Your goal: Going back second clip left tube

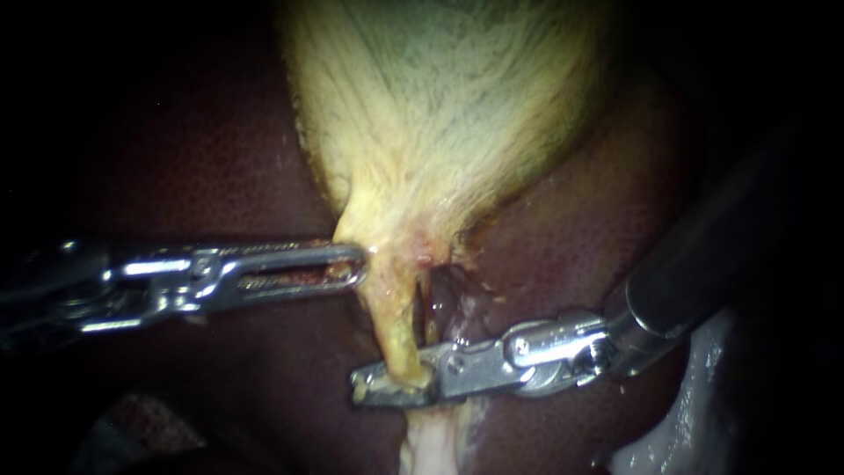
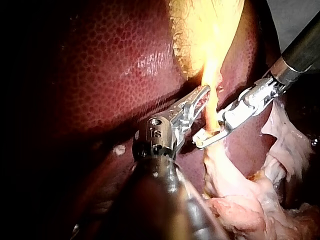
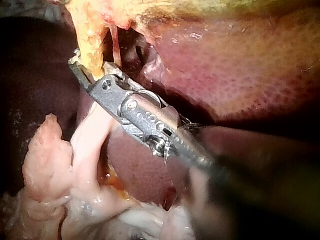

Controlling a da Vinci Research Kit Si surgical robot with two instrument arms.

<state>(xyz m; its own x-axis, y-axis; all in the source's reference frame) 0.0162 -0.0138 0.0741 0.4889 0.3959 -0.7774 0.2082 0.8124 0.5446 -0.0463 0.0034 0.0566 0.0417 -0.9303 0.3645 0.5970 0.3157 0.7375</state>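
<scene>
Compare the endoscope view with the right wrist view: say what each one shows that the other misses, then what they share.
Only the endoscope view: my left instrument, its tip next to the yellow tube, and the broad body of the gallbladder above. Only the right wrist view: the lumpy mass of pale loose tissue beside my right instrument; the endoscope catches just strips of it. Both: the right instrument's tip at the yellow tube, with the liver around them.
</scene>
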